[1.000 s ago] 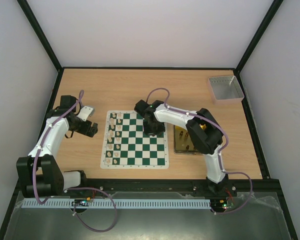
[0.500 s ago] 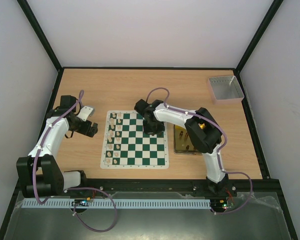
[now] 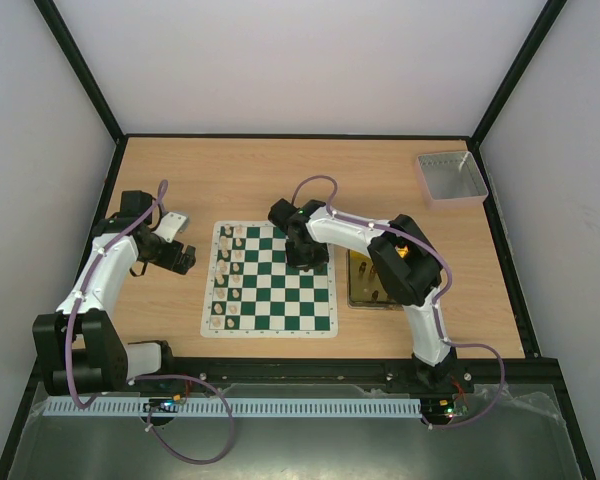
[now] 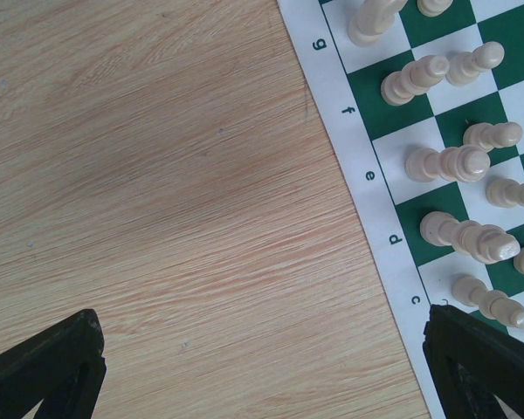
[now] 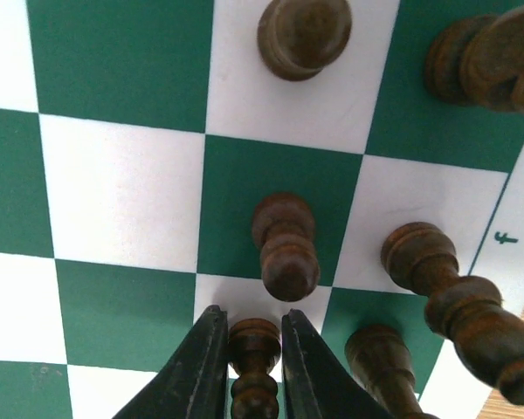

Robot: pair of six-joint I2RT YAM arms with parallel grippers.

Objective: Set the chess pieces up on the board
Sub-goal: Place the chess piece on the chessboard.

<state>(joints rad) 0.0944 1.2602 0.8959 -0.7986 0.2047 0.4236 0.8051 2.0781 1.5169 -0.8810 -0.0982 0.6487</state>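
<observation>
Only visible delta: the right arm [image 3: 400,260] elbow has crept slightly toward the board [image 3: 280,300], nearer its right edge. The right gripper [image 5: 251,321] is at the board's far-right squares, jaws flanking a dark pawn [image 5: 253,353]. Can't tell whether the grip has loosened.

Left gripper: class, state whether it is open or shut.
Open. The left gripper has its fingers at opposite bottom corners of its wrist view, table between.

Your left gripper [image 4: 262,375] hangs with fingers [image 4: 52,367] spread wide over the wooden table [image 4: 157,175]; cream chess pieces [image 4: 445,161] stand on the board [image 4: 367,175] at the view's right.
</observation>
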